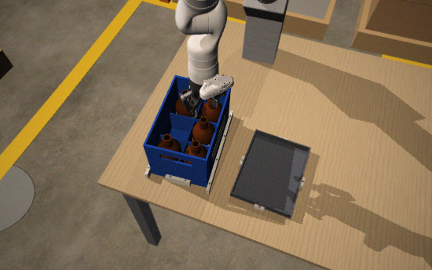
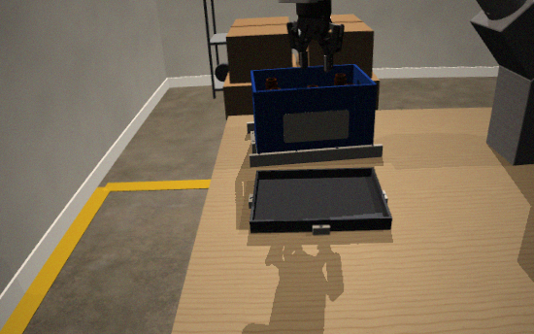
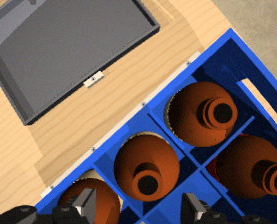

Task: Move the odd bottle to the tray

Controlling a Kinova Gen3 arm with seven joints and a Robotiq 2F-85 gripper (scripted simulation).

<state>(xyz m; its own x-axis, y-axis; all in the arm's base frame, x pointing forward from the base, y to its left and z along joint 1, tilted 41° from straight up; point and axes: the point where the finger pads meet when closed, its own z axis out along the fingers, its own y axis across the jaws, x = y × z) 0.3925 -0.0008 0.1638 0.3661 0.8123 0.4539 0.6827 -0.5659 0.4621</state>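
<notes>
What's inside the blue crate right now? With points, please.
The blue crate (image 1: 178, 165) (image 2: 269, 121) (image 3: 173, 81) holds five brown bottles, with blue dividers between them. The gripper (image 1: 203, 107) (image 2: 316, 63) partly covers the two bottles beneath it from above. Most of the crate's floor is hidden.

Way from crate (image 1: 177, 166) (image 2: 267, 118) (image 3: 154, 107) to tray (image 1: 269, 173) (image 2: 317, 199) (image 3: 69, 55) looks open above the rims. Crate wall, dividers (image 1: 181, 119) (image 3: 175, 142) & nearby bottle necks (image 1: 203, 122) (image 3: 148, 184) hem in low moves. Tray's bare inside, low rim only.
</notes>
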